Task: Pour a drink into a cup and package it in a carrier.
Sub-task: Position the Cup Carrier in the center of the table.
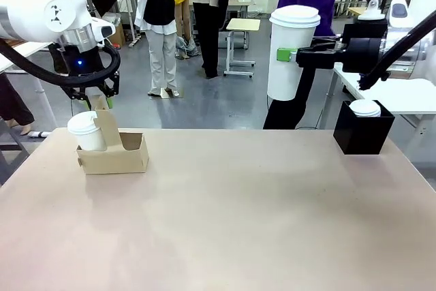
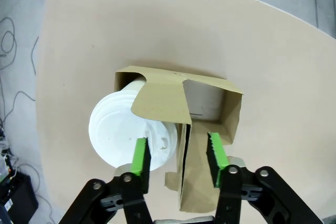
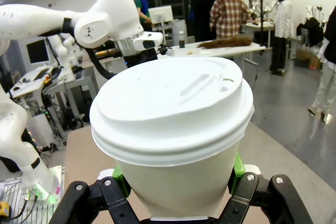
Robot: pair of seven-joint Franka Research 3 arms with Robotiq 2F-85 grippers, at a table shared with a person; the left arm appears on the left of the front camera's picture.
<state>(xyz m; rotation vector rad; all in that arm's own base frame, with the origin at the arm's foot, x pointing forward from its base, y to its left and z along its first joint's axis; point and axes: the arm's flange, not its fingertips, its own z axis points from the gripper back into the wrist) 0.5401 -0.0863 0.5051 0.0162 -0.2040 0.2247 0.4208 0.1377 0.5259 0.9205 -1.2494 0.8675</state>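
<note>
Near the desk's (image 1: 238, 209) far left corner sits the carrier (image 1: 117, 158), a lidded cup (image 1: 86, 131) seated in its left slot. The left gripper (image 2: 177, 140) hangs over it, jaws part open astride the upright handle (image 1: 109, 124), pads clear of it. The right gripper (image 1: 291, 53) clamps a second lidded cup (image 1: 293, 39) high over the right-middle of the desk, well nearer the camera than a black box (image 1: 361, 134)
</note>
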